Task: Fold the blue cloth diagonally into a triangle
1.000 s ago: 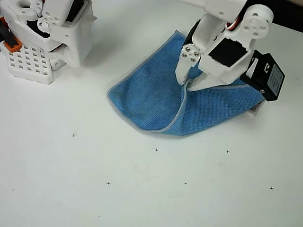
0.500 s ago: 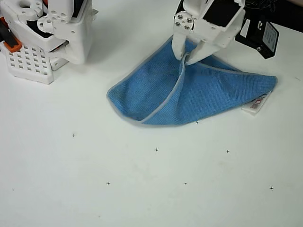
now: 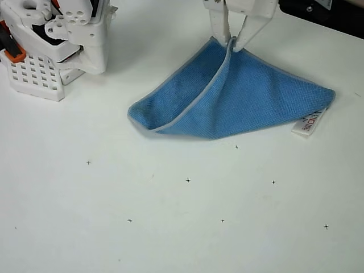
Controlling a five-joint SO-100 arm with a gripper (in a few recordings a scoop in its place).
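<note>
From my overhead view, the white end effector (image 3: 232,38) sits at the top edge of the picture, its two fingers (image 3: 218,25) drawn nearly together and pinching the upper corner of the blue cloth (image 3: 250,105). I see the cloth lying on the white table (image 3: 170,216) in the upper middle of the picture, folded over itself into a rough triangle: the top layer spreads from the pinched corner down to a point at the right, and a strip of the lower layer shows along the left side. The grey stitched edge (image 3: 196,102) of the top layer runs diagonally from the pinched corner down to the lower left. A small white tag (image 3: 307,124) sticks out at the cloth's right tip, flat on the table. A white robot base with a perforated block (image 3: 34,74) stands at the upper left, well apart from the cloth.
</note>
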